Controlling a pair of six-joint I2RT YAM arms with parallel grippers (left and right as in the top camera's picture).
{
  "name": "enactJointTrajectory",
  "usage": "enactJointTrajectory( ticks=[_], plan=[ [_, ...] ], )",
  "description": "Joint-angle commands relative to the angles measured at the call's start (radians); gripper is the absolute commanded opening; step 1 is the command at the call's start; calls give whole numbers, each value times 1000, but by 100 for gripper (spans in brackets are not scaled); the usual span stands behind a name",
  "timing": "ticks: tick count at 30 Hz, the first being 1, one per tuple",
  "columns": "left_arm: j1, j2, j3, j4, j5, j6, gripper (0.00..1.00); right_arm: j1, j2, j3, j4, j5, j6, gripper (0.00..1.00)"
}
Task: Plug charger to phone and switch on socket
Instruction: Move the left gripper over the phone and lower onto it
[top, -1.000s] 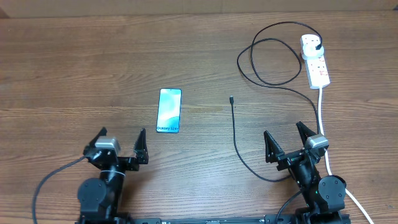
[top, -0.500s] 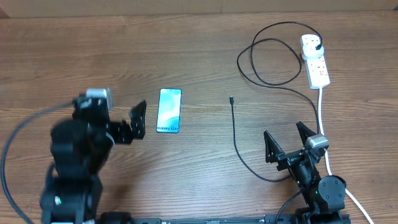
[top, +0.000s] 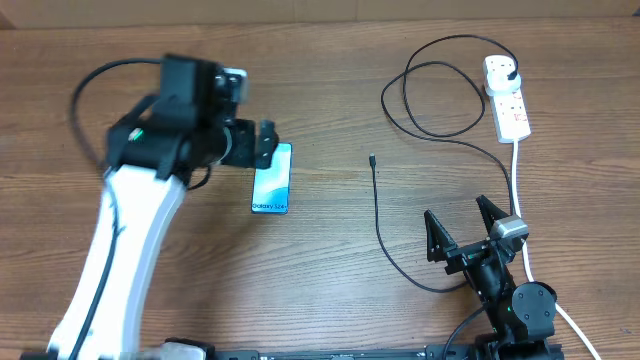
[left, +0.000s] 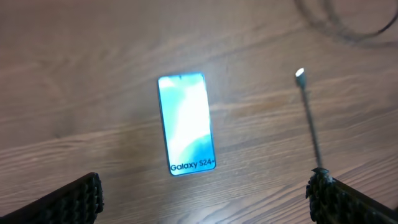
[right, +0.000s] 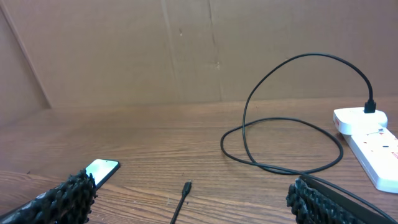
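Note:
The phone (top: 272, 180) lies face up on the wooden table, its "Galaxy" edge towards me; it also shows in the left wrist view (left: 186, 124) and the right wrist view (right: 99, 170). The charger cable's connector tip (top: 372, 158) lies right of the phone, apart from it, and shows in both wrist views (left: 300, 73) (right: 186, 186). The cable loops back to its black plug (top: 513, 72), seated in the white socket strip (top: 507, 100) at the far right. My left gripper (top: 262, 146) (left: 205, 205) is open and empty, above the phone's far left. My right gripper (top: 456, 212) (right: 193, 208) is open and empty near the front edge.
The strip's thick white cord (top: 518, 170) runs towards the front past my right arm's base. The black cable (top: 400, 270) curves close to the right gripper. A brown cardboard wall (right: 186, 50) stands behind the table.
My left arm has lifted from its rest pose at the front left and swung forward and right to hover by the phone. The right arm, phone and cable have not moved.

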Motion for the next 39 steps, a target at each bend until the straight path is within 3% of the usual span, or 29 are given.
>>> enactJointTrajectory(
  ticks=[1,5,10,16,22,39],
  plan=[
    [-4,112,23,-4,-16,22,100,3,-11,-10,5,-1,-2,100],
    [-4,240,23,28,-8,21,100,3,-11,-10,5,-1,-2,100],
    [-5,367,23,75,-7,-109,100,3,-11,-10,5,-1,-2,100],
    [-29,476,23,122,-52,-118,100,3,-11,-10,5,-1,-2,100],
    [-48,547,23,130,-119,-122,100,3,-11,-10,5,-1,-2,100],
    [-68,675,23,152,-120,-147,100,3,-11,-10,5,-1,-2,100]
  ],
)
